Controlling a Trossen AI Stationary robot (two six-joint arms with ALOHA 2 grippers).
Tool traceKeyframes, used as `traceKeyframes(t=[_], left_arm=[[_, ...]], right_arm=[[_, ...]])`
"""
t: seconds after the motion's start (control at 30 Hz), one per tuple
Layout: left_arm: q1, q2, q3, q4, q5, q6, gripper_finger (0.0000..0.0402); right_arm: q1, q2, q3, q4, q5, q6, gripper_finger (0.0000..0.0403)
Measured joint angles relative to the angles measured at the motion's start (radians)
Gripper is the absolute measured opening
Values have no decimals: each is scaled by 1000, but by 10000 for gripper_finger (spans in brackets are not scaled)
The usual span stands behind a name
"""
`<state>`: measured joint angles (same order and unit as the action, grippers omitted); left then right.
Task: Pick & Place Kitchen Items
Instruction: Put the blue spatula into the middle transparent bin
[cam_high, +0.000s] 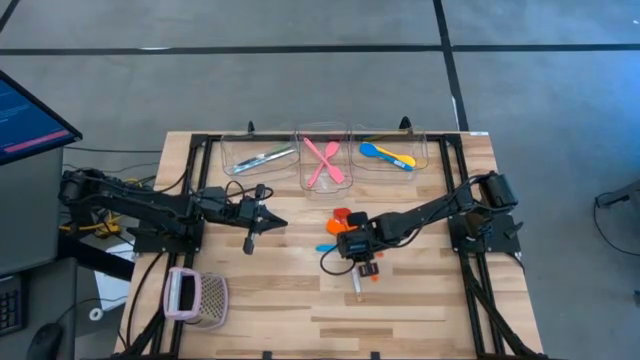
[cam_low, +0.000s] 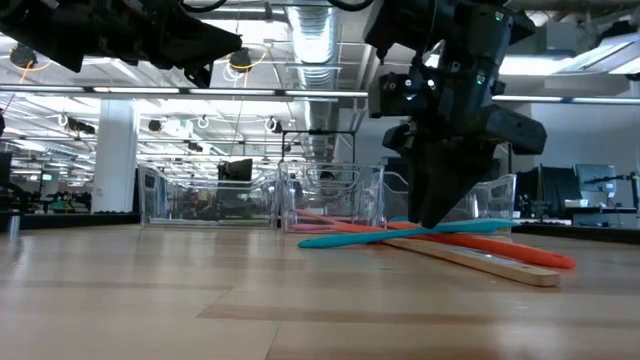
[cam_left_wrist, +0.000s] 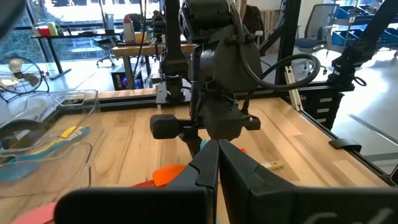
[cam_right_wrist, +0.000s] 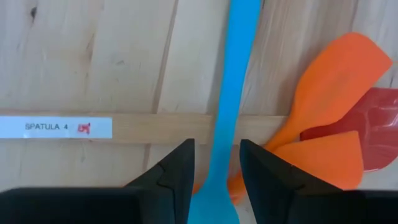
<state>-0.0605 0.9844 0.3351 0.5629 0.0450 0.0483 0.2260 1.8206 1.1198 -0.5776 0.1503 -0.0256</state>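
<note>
Risk: we judge the right gripper (cam_right_wrist: 214, 171), its fingers spread either side of the blue spoon (cam_right_wrist: 233, 93), could also snag the orange spoons (cam_right_wrist: 329, 87) or the spatula (cam_right_wrist: 161, 127) under it; the pile is crossed and touching, so one lift may drag the rest.
Slip: the blue handle is slim and smooth; a pinch off its middle may tip it.
Blue spoon: long, flat, bright blue; lying across the wooden handle near the table's middle, in front of the clear bins (cam_high: 325, 160).
Left gripper (cam_high: 252, 222): pressed together, empty, waiting left of the pile.
</note>
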Motion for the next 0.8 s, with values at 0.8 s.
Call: traceKeyframes(t=[0.8], left_arm=[[0, 0, 0, 2, 0, 0, 2]], right_arm=[[0, -8, -91, 91, 7, 27, 27]])
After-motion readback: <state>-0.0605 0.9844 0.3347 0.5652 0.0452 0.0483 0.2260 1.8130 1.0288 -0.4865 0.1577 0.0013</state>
